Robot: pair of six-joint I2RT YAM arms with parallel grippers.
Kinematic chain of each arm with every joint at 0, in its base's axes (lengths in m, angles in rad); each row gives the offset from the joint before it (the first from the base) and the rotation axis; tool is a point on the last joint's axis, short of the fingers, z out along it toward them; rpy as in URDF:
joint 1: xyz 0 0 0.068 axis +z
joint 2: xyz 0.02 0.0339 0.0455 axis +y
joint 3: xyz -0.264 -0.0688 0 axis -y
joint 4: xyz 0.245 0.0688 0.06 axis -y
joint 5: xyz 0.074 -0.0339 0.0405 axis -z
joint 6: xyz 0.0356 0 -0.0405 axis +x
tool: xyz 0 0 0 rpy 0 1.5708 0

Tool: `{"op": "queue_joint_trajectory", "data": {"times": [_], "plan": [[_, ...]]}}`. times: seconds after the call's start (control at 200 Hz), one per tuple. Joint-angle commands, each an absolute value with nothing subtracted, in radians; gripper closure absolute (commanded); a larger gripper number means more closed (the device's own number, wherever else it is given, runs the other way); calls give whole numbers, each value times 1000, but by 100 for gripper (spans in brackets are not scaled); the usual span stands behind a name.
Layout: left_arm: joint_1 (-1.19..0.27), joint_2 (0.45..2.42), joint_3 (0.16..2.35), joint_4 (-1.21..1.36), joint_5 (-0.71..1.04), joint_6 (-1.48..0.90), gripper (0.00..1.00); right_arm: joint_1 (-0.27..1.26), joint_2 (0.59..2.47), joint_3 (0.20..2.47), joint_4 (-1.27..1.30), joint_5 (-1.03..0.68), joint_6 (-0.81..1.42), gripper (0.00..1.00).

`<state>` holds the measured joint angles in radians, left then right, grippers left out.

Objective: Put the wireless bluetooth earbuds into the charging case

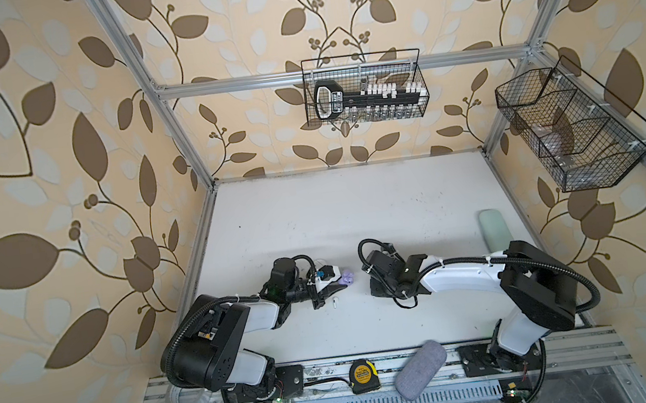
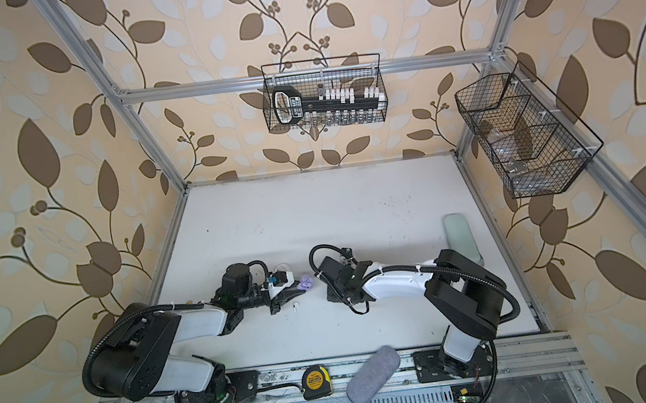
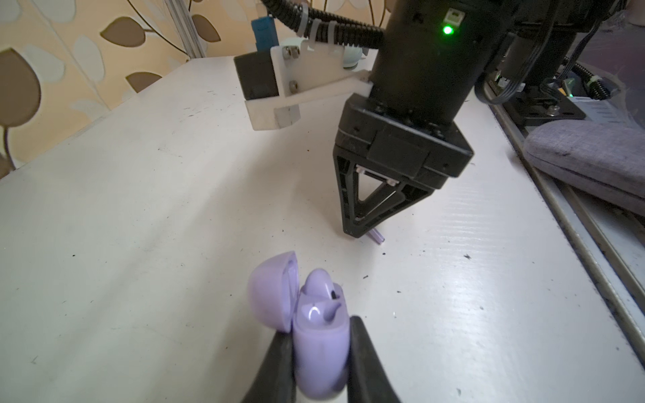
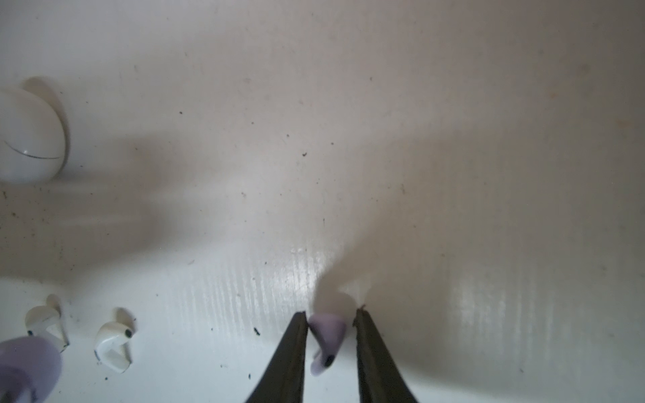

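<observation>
My left gripper [image 3: 319,328] is shut on the lavender charging case [image 3: 321,349], which it holds above the white table with its lid [image 3: 270,289] open. One lavender earbud [image 3: 319,282] sits in a socket of the case. In both top views the case [image 1: 347,278] [image 2: 307,283] is between the two arms. My right gripper [image 4: 331,313] points down at the table and is shut on a second lavender earbud [image 4: 326,335], whose stem [image 3: 378,238] sticks out by the fingertips. Two white earbuds [image 4: 47,322] [image 4: 113,345] lie loose beside the case.
A closed white charging case [image 4: 28,139] lies farther back. At the front rail are a yellow tape measure [image 1: 363,375] and a grey pouch [image 1: 420,368]. A pale green case [image 1: 494,225] lies at the right edge. Two wire baskets [image 1: 366,88] [image 1: 572,126] hang on the frame.
</observation>
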<state>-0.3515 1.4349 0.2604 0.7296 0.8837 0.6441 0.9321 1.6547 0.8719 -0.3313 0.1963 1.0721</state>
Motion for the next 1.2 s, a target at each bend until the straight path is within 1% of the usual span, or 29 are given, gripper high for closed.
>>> {"op": "queue_joint_trajectory", "data": {"times": [0.0,0.5,1.195], "plan": [[-341,1420,282,764,916,634,100,939,1672,893,-341,188,1075,74],[-337,1422,282,767,922,630,100,956,1697,910,-333,178,1085,74],[-334,1422,284,769,925,625,100,958,1723,950,-402,208,1050,74]]}}
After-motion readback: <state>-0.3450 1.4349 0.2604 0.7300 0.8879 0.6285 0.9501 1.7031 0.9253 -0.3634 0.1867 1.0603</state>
